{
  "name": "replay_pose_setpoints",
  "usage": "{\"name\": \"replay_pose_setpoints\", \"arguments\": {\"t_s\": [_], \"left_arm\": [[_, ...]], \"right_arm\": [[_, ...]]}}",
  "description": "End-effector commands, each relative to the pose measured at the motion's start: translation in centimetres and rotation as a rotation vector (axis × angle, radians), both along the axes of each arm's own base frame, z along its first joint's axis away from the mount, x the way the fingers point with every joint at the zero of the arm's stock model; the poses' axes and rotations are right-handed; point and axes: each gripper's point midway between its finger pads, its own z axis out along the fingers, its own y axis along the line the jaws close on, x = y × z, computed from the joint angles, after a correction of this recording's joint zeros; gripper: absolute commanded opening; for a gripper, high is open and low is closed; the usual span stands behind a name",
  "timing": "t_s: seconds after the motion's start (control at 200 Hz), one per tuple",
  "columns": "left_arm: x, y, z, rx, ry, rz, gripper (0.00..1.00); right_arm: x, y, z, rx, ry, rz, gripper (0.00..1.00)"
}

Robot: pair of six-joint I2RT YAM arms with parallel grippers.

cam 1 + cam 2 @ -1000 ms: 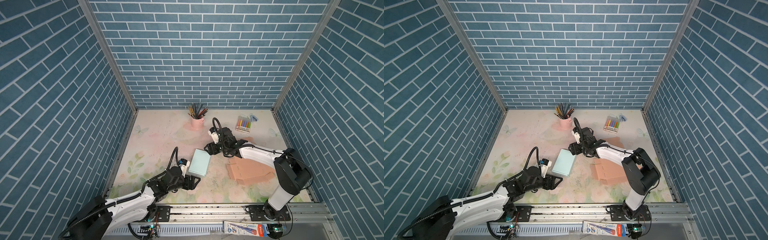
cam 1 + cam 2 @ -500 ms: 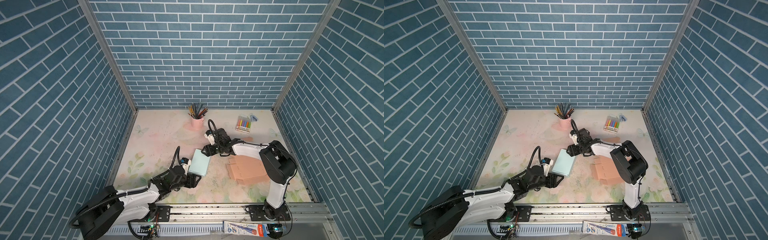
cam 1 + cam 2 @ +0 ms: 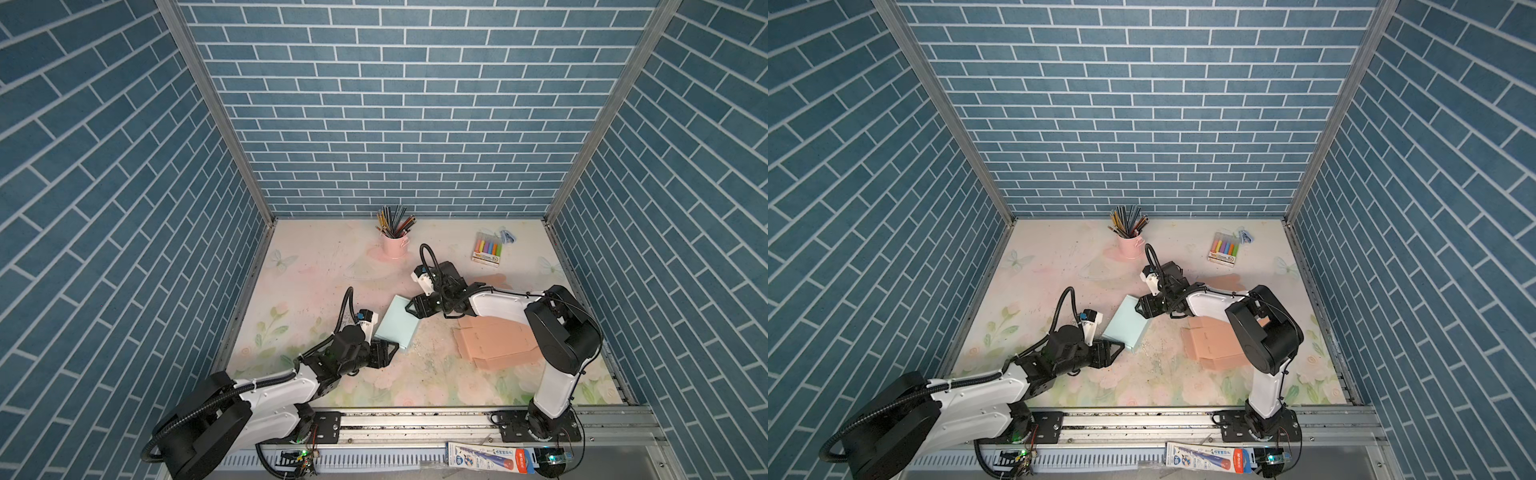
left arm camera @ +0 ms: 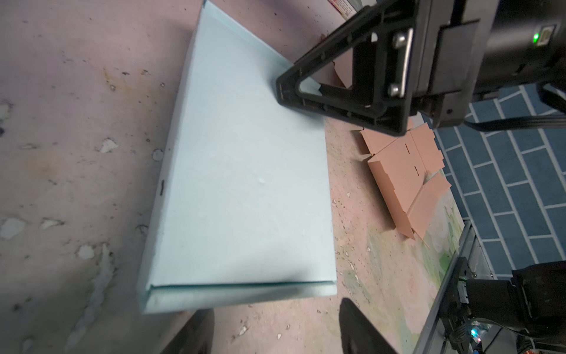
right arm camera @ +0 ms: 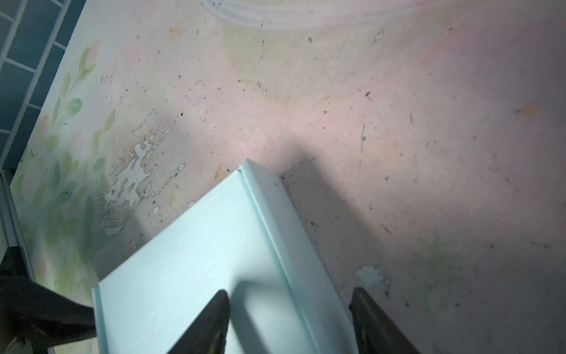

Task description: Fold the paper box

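Mint-blue rectangular paper box [image 3: 397, 326] lies closed and flat on the floral tabletop [image 3: 311, 282] between my two arms. My left claw [image 3: 392, 354] sits just off its near end, jaws apart, holding nothing. My right claw [image 3: 410, 311], jaws also apart, straddles the far corner, one finger over the lid. I judge this box all but finished, with perhaps a seam to press. A salmon-pink cardboard blank [image 3: 494, 345] nearby lies unfolded.

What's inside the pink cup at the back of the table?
Lots of colored pencils stick up out of the pink cup. Its wall hides their lower ends and anything else at the bottom.
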Motion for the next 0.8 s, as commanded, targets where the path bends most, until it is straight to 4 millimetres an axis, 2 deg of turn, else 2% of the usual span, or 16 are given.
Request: {"name": "replay_pose_setpoints", "arguments": {"t_s": [0.0,0.175,0.385,0.69,0.795], "left_arm": [[1.0,-0.1,1.4,-0.018,-0.040,-0.001,0.65],[2.2,0.5,1.9,-0.030,-0.051,0.017,0.65],[4.3,1.2,2.7,-0.030,-0.076,0.044,0.63],[8.3,1.9,4.2,-0.038,-0.115,0.073,0.62],[9.7,1.9,4.3,-0.035,-0.116,0.076,0.62]], "right_arm": [[-1.5,-0.1,0.7,0.000,0.002,0.022,0.64],[-3.0,0.1,0.7,-0.002,0.010,0.030,0.64],[-3.6,0.8,1.1,0.019,0.012,0.035,0.63],[-2.3,2.5,1.8,0.044,0.000,0.057,0.63],[-1.3,2.7,2.4,0.053,-0.016,0.045,0.63]]}}
